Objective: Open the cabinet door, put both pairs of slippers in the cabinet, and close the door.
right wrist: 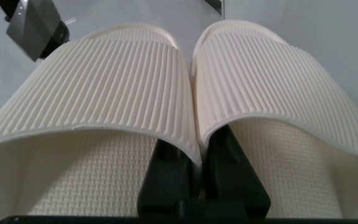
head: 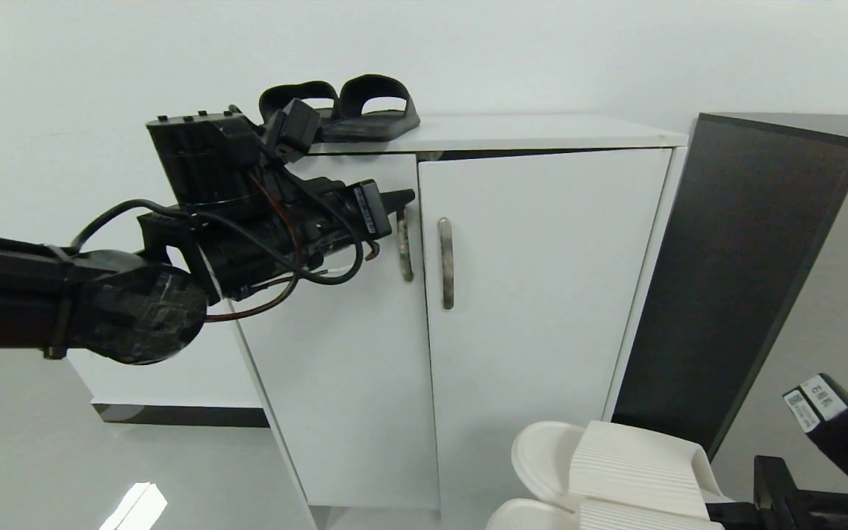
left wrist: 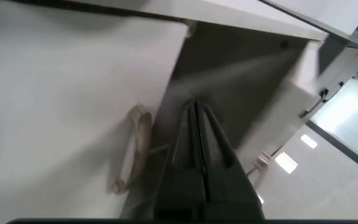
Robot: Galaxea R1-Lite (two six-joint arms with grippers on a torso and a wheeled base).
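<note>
Starting left: find the left gripper (head: 405, 196) with jaws pressed together on nothing, tips just above the left handle (head: 405, 246) of the cabinet (head: 542, 309), its right door ajar. Note the black slippers (head: 350, 110) side by side on the cabinet top. Lower right, see the right gripper (right wrist: 194, 158) with jaws clamped on the white slippers (head: 615, 471), pinching their inner strap walls together. Probably light, soft foam, ribbed enough not to slip; best taken by the straps, squeezed gently.
</note>
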